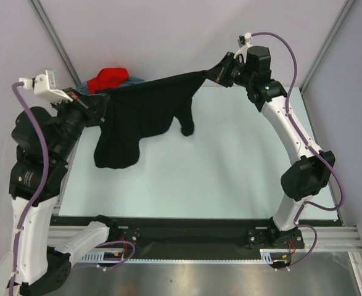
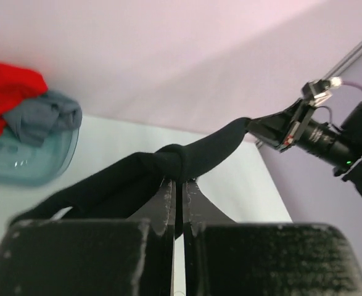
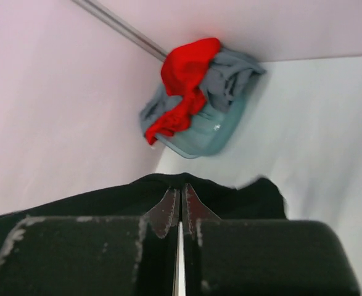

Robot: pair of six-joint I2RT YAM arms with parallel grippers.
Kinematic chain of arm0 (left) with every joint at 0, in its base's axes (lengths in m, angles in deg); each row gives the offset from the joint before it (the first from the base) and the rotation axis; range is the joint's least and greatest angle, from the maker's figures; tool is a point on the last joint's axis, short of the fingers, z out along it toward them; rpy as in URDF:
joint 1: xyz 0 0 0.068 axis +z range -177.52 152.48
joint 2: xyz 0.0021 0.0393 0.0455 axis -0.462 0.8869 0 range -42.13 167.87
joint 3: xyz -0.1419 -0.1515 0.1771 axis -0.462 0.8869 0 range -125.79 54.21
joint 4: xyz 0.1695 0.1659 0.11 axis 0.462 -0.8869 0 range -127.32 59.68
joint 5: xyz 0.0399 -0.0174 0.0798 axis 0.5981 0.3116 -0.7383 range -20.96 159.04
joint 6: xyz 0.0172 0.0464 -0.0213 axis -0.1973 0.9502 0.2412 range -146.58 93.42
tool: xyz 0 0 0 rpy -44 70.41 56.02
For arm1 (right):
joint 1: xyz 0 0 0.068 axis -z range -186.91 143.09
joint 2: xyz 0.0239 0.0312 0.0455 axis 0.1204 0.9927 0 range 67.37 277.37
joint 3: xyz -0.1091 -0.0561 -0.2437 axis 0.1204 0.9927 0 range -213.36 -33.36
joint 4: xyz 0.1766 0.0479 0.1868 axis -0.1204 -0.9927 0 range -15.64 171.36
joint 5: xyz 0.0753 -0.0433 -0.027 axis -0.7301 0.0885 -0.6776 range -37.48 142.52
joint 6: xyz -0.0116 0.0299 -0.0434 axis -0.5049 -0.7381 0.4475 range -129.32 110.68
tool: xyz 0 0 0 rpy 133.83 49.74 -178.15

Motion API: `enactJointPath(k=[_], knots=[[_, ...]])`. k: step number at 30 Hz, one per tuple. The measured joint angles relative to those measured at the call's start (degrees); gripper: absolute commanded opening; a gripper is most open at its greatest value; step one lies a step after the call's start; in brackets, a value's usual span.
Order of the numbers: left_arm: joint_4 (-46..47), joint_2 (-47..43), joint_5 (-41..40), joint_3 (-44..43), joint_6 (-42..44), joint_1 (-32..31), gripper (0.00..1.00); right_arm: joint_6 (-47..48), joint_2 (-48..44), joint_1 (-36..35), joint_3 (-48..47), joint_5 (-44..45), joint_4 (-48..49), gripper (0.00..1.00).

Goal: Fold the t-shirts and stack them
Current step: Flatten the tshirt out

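Note:
The black t-shirt [image 1: 145, 114] hangs stretched in the air between both grippers, its lower part drooping toward the table. My left gripper [image 1: 99, 106] is shut on its left end [image 2: 168, 161]. My right gripper [image 1: 216, 73] is shut on its right end [image 3: 181, 185]. The red t-shirt [image 1: 108, 78] and the grey-blue t-shirt [image 1: 133, 80] lie bunched in a clear bowl at the back left. They also show in the left wrist view, red [image 2: 5, 92] and grey-blue [image 2: 45, 117], and in the right wrist view, red [image 3: 184, 77] and grey-blue [image 3: 227, 77].
The clear bowl [image 2: 39, 163] holding the two shirts stands at the table's far left corner, also in the right wrist view [image 3: 214, 132]. The pale table [image 1: 230, 160] is bounded by white walls behind and at the sides.

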Motion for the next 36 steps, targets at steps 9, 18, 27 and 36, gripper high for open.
enactJointPath(k=[9,18,27,36], knots=[[8.39,-0.02,9.03,12.31,2.89,-12.39,0.00,-1.57,-12.20,8.48,29.20,-3.34,8.33,0.22],[9.75,27.34,8.76,25.46,12.72,-43.12,0.82,8.48,-14.78,25.40,53.42,5.38,-9.60,0.48],[7.19,18.82,3.30,27.58,14.80,-38.82,0.83,15.47,-19.02,17.99,44.04,6.38,-12.02,0.56],[3.26,1.29,-2.82,39.71,-0.79,-11.72,0.63,15.26,-1.86,-10.10,30.82,6.88,-7.74,0.51]])
